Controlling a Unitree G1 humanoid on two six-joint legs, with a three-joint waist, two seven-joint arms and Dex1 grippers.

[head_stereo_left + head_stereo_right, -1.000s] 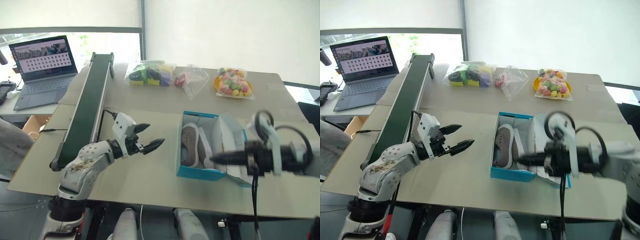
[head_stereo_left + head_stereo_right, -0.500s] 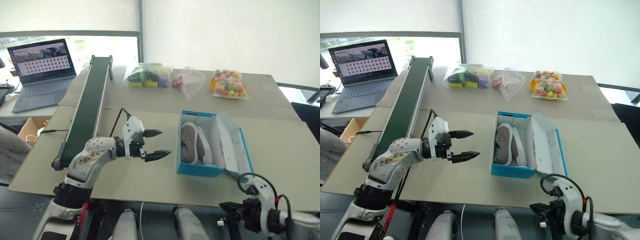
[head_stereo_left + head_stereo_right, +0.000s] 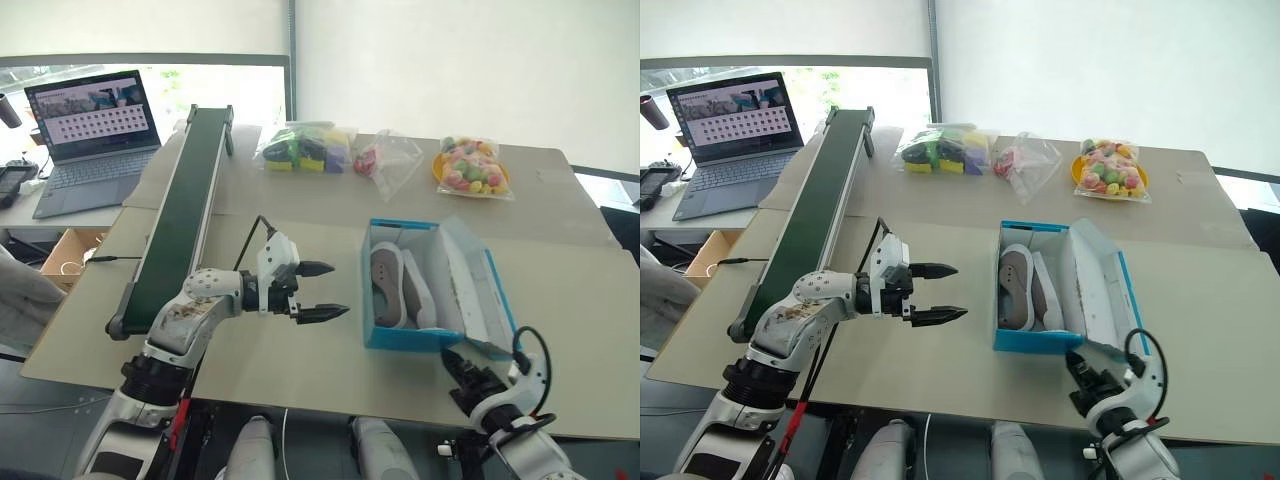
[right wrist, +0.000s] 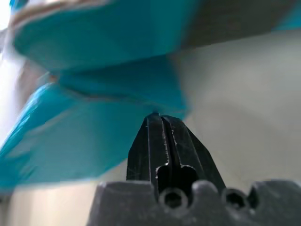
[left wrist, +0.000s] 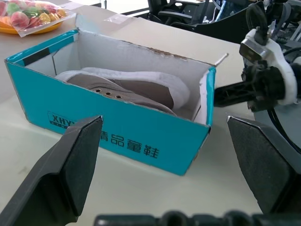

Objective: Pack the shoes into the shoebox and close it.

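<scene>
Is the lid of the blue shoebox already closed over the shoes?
No. The shoebox stands open, its lid folded back to the side, and the shoes lie uncovered inside.

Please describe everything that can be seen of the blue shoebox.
The shoebox is turquoise cardboard outside and white inside, with dark printed characters on its long side. It stands on the table, its attached lid folded open to the right. Both shoes lie inside. The shut right gripper sits at its near right corner; contact is unclear.

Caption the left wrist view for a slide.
Open left gripper faces the turquoise shoebox holding grey shoes; shut right gripper beyond.
</scene>
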